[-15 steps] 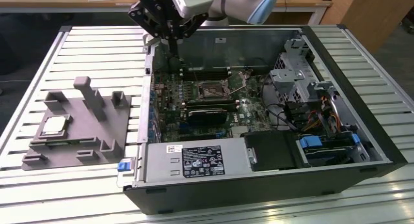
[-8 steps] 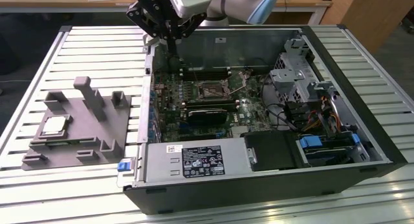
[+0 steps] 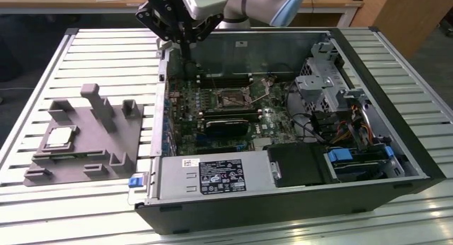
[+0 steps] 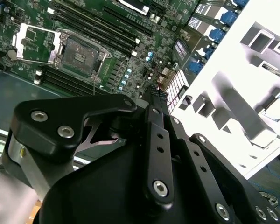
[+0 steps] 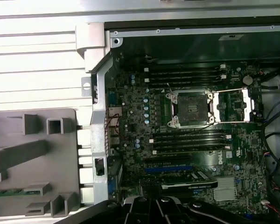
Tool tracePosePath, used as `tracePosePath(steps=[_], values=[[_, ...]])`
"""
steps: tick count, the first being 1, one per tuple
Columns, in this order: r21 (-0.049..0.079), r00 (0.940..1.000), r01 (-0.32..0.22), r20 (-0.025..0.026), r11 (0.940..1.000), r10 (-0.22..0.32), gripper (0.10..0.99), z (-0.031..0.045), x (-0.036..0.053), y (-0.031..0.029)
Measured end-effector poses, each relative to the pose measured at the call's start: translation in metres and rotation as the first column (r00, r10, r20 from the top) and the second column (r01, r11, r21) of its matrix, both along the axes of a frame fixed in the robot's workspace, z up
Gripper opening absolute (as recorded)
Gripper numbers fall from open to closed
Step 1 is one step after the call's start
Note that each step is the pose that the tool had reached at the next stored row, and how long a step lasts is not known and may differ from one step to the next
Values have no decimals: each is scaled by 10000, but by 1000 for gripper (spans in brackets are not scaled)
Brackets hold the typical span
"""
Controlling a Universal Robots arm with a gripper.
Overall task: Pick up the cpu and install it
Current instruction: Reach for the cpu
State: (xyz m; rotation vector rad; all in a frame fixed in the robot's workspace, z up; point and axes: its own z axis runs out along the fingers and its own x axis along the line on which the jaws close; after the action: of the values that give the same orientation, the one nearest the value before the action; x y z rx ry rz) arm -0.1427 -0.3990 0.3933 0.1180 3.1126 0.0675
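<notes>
CPU (image 3: pixel 60 136) parked flat, not yet picked up

This small square chip with a pale silver-grey metal top lay in a recess of the grey plastic holder block (image 3: pixel 92 149). The block kept it level and reachable from above on the slatted metal table (image 3: pixel 106 49), at the exterior view's left of the open black computer case (image 3: pixel 297 210). On the green motherboard (image 5: pixel 242 158), the black square socket (image 5: pixel 192 108) sat bare with its metal retaining frame (image 5: pixel 233 105) swung aside, seemingly ready for the CPU. The black gripper (image 3: pixel 185 46) hung from the bent arm over the case's rear edge. It pointed down with jaws together on nothing, well apart from the CPU.
</notes>
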Motion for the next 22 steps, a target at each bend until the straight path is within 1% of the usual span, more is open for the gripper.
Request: tracePosePath(steps=[5,12,22], values=[[1,10000,1,1,10000,-1,106,-1,-64,0],[1,10000,0,2,10000,0,106,-1,-196,0],[1,10000,0,1,10000,0,106,-2,-358,0]])
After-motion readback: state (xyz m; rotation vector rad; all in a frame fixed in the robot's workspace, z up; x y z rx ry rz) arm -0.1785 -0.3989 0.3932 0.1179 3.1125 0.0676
